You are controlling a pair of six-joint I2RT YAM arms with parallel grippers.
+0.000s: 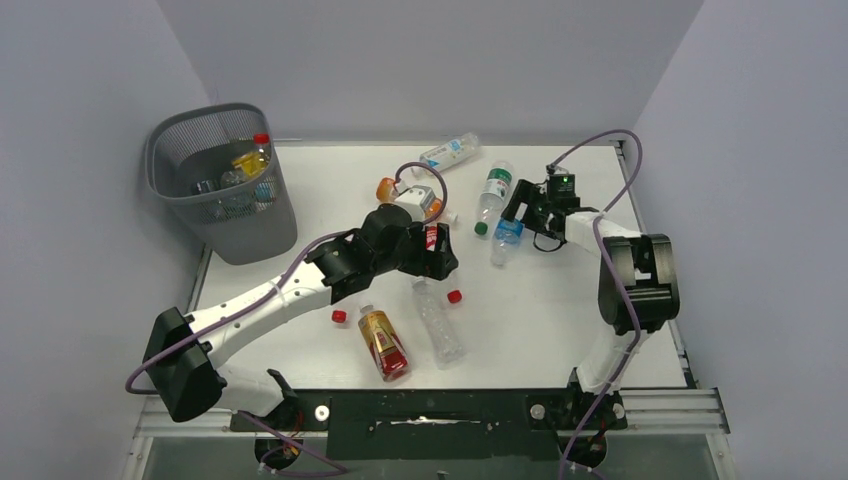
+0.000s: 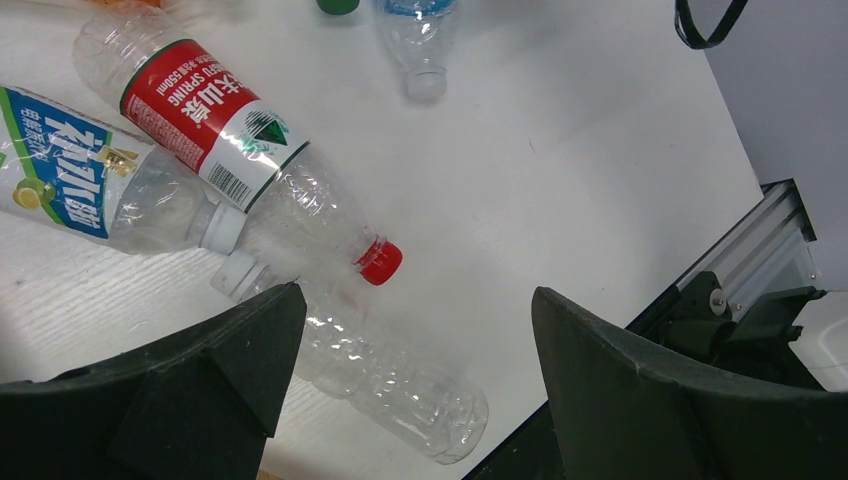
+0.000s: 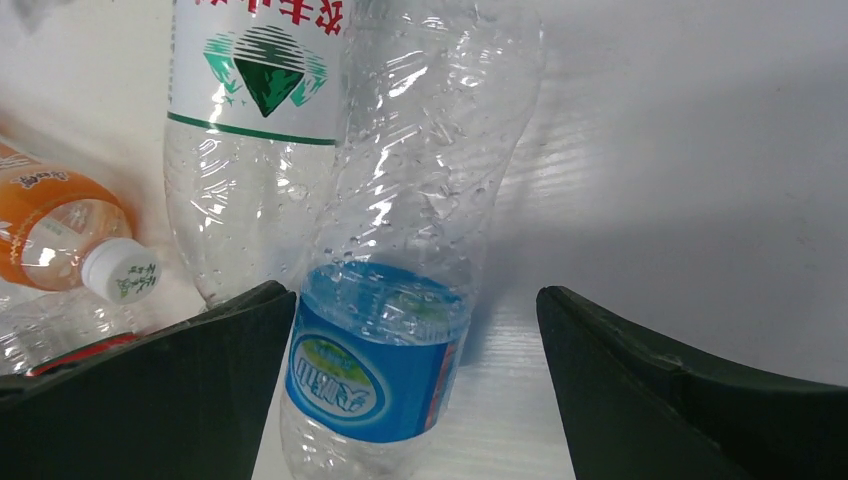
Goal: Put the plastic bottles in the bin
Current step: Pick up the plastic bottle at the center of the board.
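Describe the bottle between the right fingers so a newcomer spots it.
On the right half of the table, the open right fingers hover over two clear bottles. It is the crumpled, blue-labelled one; its neighbour has a white label with a green emblem.

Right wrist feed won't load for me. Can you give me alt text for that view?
The right gripper hangs open over a clear blue-labelled bottle lying on the white table, one finger on each side of it. A clear bottle with a white-and-green label lies alongside toward the picture's left, then an orange bottle.
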